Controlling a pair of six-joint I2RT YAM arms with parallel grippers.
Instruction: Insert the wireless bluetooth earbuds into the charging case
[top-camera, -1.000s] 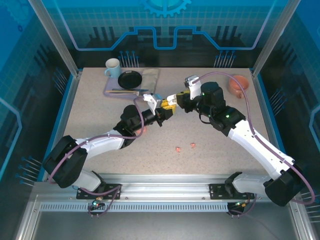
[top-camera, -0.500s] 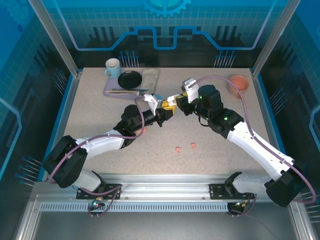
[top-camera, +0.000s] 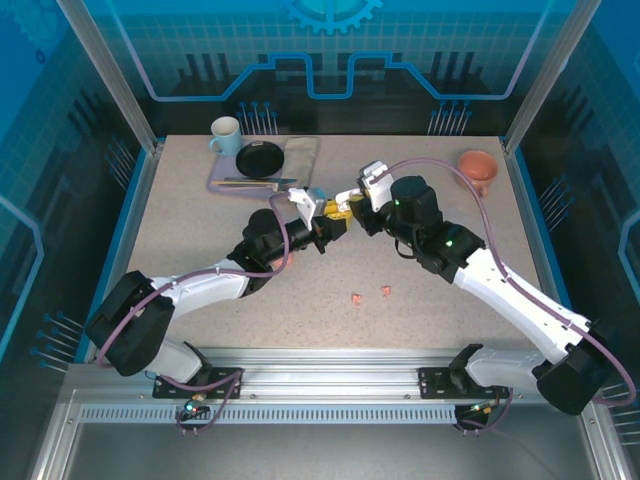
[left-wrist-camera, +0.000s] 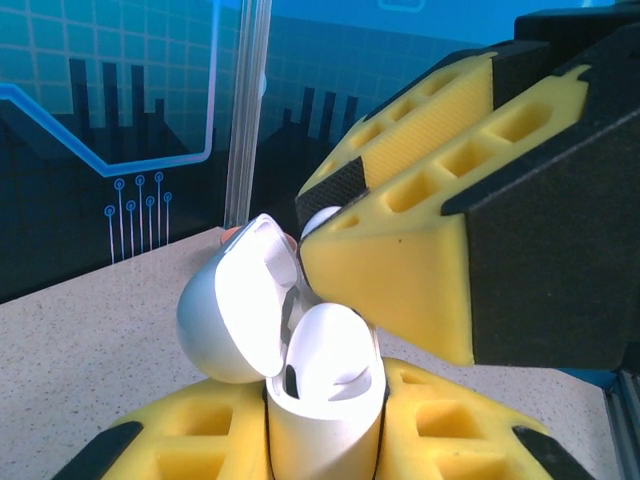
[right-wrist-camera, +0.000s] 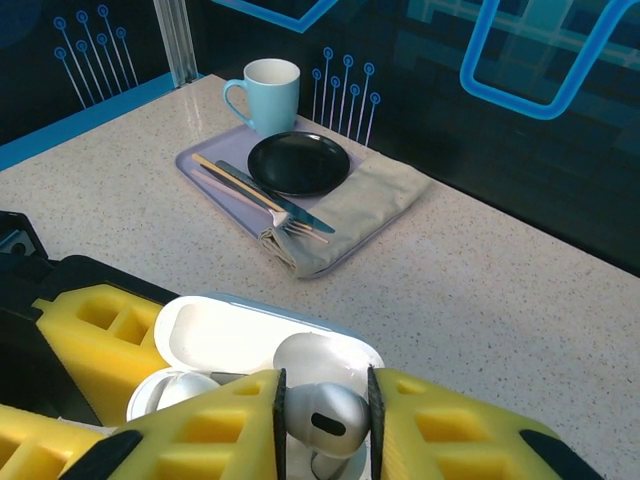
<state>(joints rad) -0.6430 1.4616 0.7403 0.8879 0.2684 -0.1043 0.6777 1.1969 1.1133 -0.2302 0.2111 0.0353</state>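
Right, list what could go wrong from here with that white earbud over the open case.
1. The right hand pinches the white earbud by its bulb; it could twist or slip free and drop to the table.
2. The earbud sits close to the open lid of the white charging case; slightly off line, it may catch the lid or rim instead of seating.
3. The left hand grips only the case's lower body, so a push might tilt it.
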